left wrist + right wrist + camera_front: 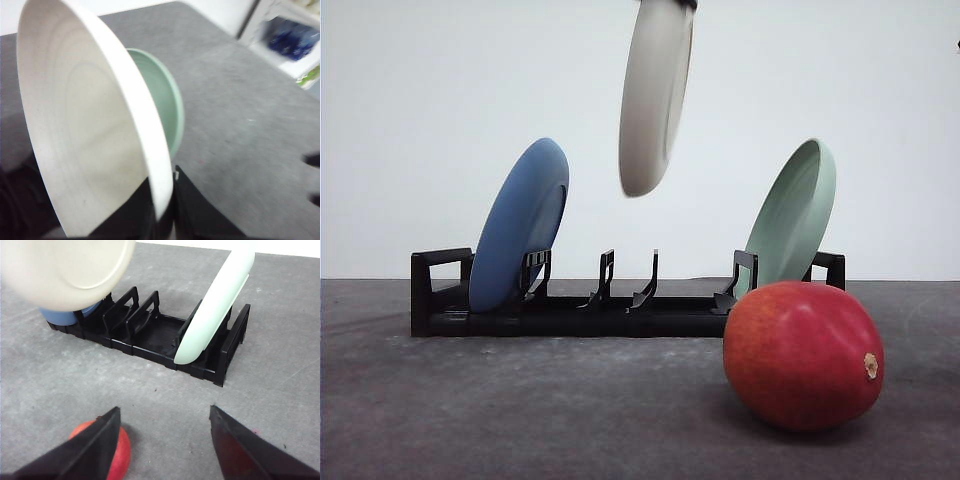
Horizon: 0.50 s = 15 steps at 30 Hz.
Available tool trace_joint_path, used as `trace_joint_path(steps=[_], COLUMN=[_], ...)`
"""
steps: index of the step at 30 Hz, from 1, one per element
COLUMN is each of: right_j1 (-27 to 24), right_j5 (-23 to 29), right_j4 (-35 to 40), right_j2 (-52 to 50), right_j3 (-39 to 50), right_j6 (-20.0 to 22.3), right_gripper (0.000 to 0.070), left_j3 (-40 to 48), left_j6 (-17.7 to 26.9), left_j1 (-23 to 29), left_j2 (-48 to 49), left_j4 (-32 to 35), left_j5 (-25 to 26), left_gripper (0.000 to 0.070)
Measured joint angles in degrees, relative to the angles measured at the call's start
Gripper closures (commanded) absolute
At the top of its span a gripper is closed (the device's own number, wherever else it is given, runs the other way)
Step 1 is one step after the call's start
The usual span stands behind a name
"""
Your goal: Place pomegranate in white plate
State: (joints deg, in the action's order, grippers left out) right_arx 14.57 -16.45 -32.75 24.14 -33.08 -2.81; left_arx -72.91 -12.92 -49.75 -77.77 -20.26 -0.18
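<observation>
Pomegranate (pixel 803 355) rests on the table before the rack; my left gripper (pixel 167 210) pinches the white plate (pixel 655 95) aloft, right gripper (pixel 162 440) spread, so I advise lowering it flat first.

A black dish rack (pixel 620 310) is set on a grey table (pixel 520 420). A blue plate (pixel 520 225) is leaned at nine o'clock, a pale green plate (pixel 795 215) at three o'clock.
</observation>
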Motion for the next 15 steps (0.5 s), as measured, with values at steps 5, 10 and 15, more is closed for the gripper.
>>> trace_joint_path(steps=[5,10,15], right_j1=[0.0,0.0,0.0], right_j5=[0.0,0.0,0.0], right_j4=[-0.2,-0.4,-0.4], right_j2=[0.0,0.0,0.0], right_j3=[0.0,0.0,0.0], right_j6=[-0.1,-0.6,-0.6], right_gripper=[0.0341,0.0341,0.0341], left_j3=[10.3,21.4,28.4], left_j6=[-0.8,-0.6,0.2], left_j1=[-3.3,-7.4,-10.3], left_j2=[8.0,17.5,24.8], left_j4=[4.1,8.2,5.1], left_j5=[-1.2,-5.7,-9.2], left_gripper=[0.0699,0.0699,0.0699])
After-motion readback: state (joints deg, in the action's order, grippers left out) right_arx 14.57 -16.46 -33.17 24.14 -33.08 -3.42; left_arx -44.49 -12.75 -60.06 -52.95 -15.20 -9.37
